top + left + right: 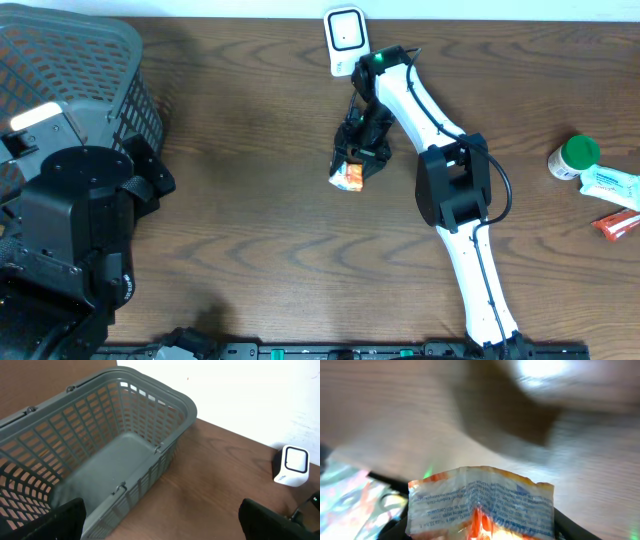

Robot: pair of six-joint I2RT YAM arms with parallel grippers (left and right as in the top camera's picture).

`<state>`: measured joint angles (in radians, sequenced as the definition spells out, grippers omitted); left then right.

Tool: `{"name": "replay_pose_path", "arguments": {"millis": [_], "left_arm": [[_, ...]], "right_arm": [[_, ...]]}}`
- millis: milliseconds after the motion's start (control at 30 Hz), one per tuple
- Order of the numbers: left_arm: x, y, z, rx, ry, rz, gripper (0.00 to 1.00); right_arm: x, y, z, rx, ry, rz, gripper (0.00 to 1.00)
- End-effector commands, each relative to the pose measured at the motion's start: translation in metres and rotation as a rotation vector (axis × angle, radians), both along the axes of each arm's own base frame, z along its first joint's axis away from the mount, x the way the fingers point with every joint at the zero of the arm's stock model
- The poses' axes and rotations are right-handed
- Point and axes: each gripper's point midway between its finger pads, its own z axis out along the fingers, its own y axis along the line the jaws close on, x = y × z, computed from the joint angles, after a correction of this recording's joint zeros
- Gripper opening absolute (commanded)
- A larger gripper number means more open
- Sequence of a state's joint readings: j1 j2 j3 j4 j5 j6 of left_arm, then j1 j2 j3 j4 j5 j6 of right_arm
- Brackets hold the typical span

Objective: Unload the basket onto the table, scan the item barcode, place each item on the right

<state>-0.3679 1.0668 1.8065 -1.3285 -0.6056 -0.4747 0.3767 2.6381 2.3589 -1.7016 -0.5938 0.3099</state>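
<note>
Surface: dark wood-grain table (250, 220), with a white wall (240, 390) behind it.
Far to the left of the right gripper (356, 163): grey basket (70, 70). The left gripper (162, 525) is near it, jaws wide and empty.
Item: orange-and-white packet (347, 177), clenched at the right gripper's tips, low over the table.
Just beyond that gripper: white scanner (345, 38).
Handling: raise the packet, turn its printed face toward the scanner window and hold steady. Barcode position not discernible.

The overhead view looks straight down on the whole table (250, 220); the left wrist view looks obliquely across the basket (186, 406) toward the scanner (292, 465) at its right edge, both shared with the overhead's top; the right wrist view sits close on the packet (480, 505), background blurred.
</note>
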Motion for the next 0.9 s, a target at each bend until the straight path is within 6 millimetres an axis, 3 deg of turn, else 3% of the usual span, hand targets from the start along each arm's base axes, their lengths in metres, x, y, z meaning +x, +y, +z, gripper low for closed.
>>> {"name": "replay_pose_path", "arguments": {"millis": [0, 167, 500, 633, 667, 867], "left_arm": [[-0.001, 0.003, -0.001, 0.004, 0.000, 0.021, 0.98], [-0.001, 0.003, -0.001, 0.004, 0.000, 0.021, 0.98], [-0.001, 0.003, -0.001, 0.004, 0.000, 0.021, 0.98], [-0.001, 0.003, -0.001, 0.004, 0.000, 0.021, 0.98], [-0.001, 0.003, -0.001, 0.004, 0.000, 0.021, 0.98], [-0.001, 0.003, -0.001, 0.004, 0.000, 0.021, 0.98]], "right_arm": [[-0.003, 0.020, 0.009, 0.128, 0.063, -0.056, 0.53], [-0.003, 0.033, 0.019, 0.207, 0.097, -0.095, 0.52], [-0.002, 0.031, 0.016, 0.201, 0.075, -0.077, 0.58], [0.007, 0.028, 0.015, 0.220, 0.034, -0.073, 0.54], [0.011, 0.026, 0.018, 0.224, 0.024, -0.079, 0.49], [0.028, 0.025, 0.055, 0.248, -0.092, -0.070, 0.45]]}}
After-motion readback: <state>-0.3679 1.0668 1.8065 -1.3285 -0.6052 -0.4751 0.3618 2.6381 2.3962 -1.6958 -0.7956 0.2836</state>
